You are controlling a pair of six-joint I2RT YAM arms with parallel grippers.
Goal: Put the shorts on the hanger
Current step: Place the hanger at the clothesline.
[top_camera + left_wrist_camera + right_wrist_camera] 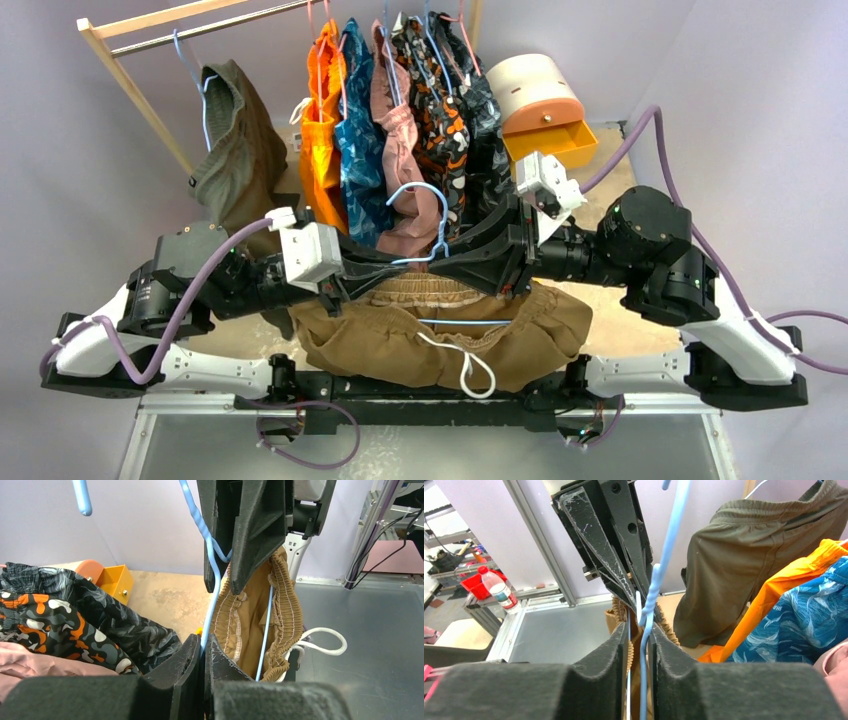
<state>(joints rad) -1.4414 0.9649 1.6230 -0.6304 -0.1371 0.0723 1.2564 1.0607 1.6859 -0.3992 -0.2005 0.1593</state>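
Top external, 1 shorts (380, 345), L hand prob. pinching 1 hanger (465, 321), R hand closing on it

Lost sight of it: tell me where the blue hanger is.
Top view, centre: the hanger is held by the left fingers as the right fingers close on it, its bar inside the shorts' waistband.

We see a wooden rack (130, 85) with hung clothes: olive-green garment (235, 150), orange shorts (322, 110), blue patterned shorts (362, 150), pink garment (400, 150), 2 dark camo pieces (445, 120). To the right is a cream-orange box (545, 105) with 1 drawer open. Water bottle (499, 590) off-table.
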